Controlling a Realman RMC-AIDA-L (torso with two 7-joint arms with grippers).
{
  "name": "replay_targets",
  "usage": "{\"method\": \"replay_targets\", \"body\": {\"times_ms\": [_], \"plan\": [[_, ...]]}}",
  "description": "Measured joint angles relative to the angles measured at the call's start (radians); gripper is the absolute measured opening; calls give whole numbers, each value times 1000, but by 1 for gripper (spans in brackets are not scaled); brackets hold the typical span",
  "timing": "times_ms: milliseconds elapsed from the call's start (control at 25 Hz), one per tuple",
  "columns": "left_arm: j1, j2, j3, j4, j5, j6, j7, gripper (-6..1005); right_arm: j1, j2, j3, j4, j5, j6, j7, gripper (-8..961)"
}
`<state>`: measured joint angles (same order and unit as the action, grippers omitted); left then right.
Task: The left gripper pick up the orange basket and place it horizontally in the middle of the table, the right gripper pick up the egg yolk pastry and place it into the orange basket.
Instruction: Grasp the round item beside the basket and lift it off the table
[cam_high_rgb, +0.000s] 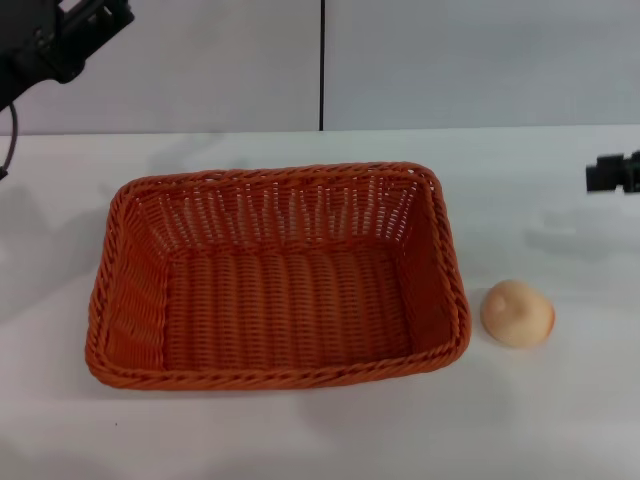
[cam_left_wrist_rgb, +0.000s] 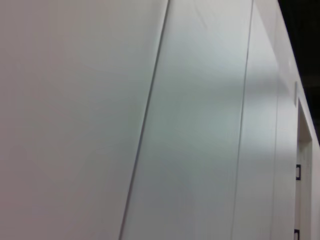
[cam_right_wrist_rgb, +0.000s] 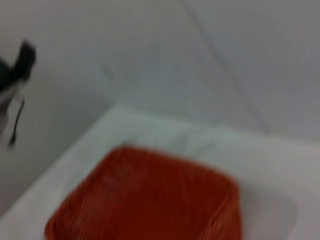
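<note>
Egg yolk pastry (cam_high_rgb: 517, 313): sits alone on the white bench (cam_high_rgb: 300, 430), just beside the short side of the orange basket (cam_high_rgb: 276, 276) at its 3 o'clock, not touching the rim. Basket: empty, open side up, long axis running 9 to 3 o'clock across the middle of the bench, so judged already set down horizontally; also seen blurred in the right wrist view (cam_right_wrist_rgb: 145, 197).

Right gripper (cam_high_rgb: 612, 174): only a black tip showing at the edge of the head view, at about 1 o'clock from the pastry, near it but apart. Holds nothing visible; cannot tell how far open. Clearly the nearer arm. Coming move turns on this: pastry lies toward 7 o'clock from that gripper, basket beyond it toward 9.

Left gripper (cam_high_rgb: 60, 35): raised off at 11 o'clock from the basket, well apart, nothing in it; opening cannot be told. Left wrist view shows only wall.

Behind the bench: pale wall panels (cam_high_rgb: 460, 60) with a dark vertical seam (cam_high_rgb: 321, 65).
</note>
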<state>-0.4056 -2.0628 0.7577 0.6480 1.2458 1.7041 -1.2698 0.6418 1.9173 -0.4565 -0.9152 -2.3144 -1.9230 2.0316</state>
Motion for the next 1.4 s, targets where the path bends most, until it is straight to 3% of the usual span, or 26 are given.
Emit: {"method": "replay_targets", "body": {"times_ms": [80,200,480,600,640,680,800,920,1400], "plan": [[-1,0,0,-4,-1,3,7,647,13,0,-17,-7,-21,-5,11,589],[-3,-3,0,-14,-2,11,26,651,39,7,-138,-26,-55,2,41,589],[-3,-2,-1,-62,-23,22,58,659,50,23,-298,-24,-99,69,61,589],[-3,-3,0,-64,-24,29,63,662,62,52,-359,-28,-173,112,77,589],[-3,-3,1,-67,-25,31,63,662,72,76,-379,-33,-227,141,85,589],[-3,-3,1,-67,-25,31,63,662,72,76,-379,-33,-227,141,85,589],[-12,-1,2,-84,-22,32,63,662,91,109,-386,-32,-288,176,87,588],[-16,1,2,-91,-20,32,64,662,99,120,-387,-30,-294,184,87,572],[-12,1,2,-109,-17,34,64,662,108,122,-441,3,-298,197,90,505]]}}
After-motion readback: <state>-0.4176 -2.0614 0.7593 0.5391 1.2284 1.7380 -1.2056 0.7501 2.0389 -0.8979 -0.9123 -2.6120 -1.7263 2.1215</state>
